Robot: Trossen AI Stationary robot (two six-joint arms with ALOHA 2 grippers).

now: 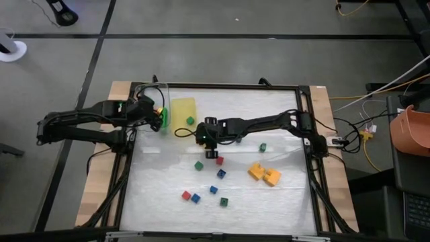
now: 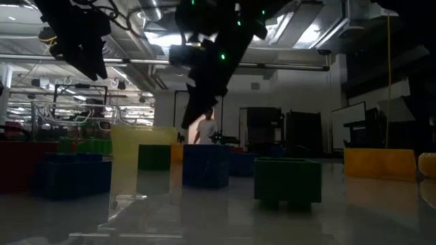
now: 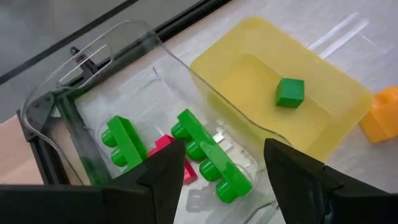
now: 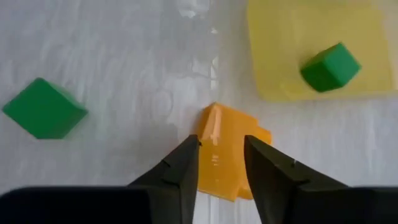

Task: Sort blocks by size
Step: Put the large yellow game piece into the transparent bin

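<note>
We see the left pincer (image 3: 217,171) over a clear container (image 3: 93,74) at the counter's (image 1: 289,202) back left, its dark fingers half open with nothing between them. Inside the container, whose thin walls are glossy and rounded at the corners, lie two long green bricks (image 3: 211,155) with studded tops and a red brick (image 3: 168,152) partly hidden behind a finger. Just beside the container sits a yellow tray (image 3: 323,81), translucent, shallow and oblong with soft edges; a small green cube (image 3: 290,92) rests on its floor.

The right pincer (image 4: 221,165) hangs over the middle of the counter, near the tray's front edge. Its fingers stand narrowly apart, well away from an orange block (image 4: 224,149), smooth and shiny with sharp edges. A second green cube (image 4: 43,109) lies apart from it on the counter.

The counter's top is a pale, glossy sheet with faint streaks, framed by dark rails. Scattered over its front half are more small cubes: a red one (image 1: 186,195) and a blue one (image 1: 195,198) just beside each other, another blue (image 1: 221,173), a green one (image 1: 224,201). Two larger orange bricks (image 1: 264,174) lie touching to the right of them, and a lone green cube (image 1: 263,146) sits behind those.
</note>
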